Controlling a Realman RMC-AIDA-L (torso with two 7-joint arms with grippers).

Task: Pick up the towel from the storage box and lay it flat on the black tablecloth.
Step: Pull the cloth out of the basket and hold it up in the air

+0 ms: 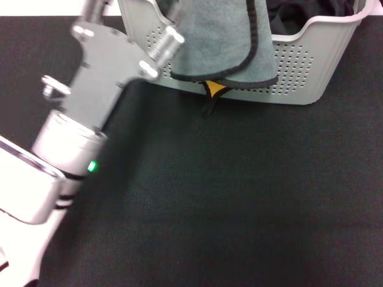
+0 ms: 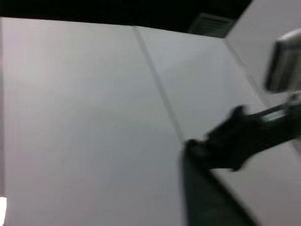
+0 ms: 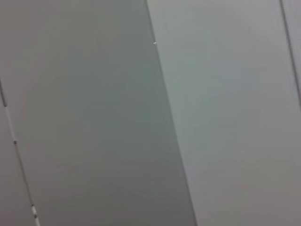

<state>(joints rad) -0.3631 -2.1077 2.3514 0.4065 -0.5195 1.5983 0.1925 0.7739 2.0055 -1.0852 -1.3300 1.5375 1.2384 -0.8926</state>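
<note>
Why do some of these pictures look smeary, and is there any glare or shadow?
Head view: the left arm is motion-blurred, while the towel, storage box and black tablecloth are sharp, with a soft shadow under the arm. Left wrist view: blurred only at the gripper and the dark strip. Right wrist view: only flat grey panels, no glare.

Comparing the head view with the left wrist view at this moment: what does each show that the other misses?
Only the head view shows the storage box, the black tablecloth and the left arm reaching toward the box. Only the left wrist view shows pale flat panels with seams, a dark fixture up top, and a dark gripper-like shape. Both seem to share the towel: grey side out, hanging over the box's front wall in the head view, probably the dark hanging strip in the wrist view.
</note>
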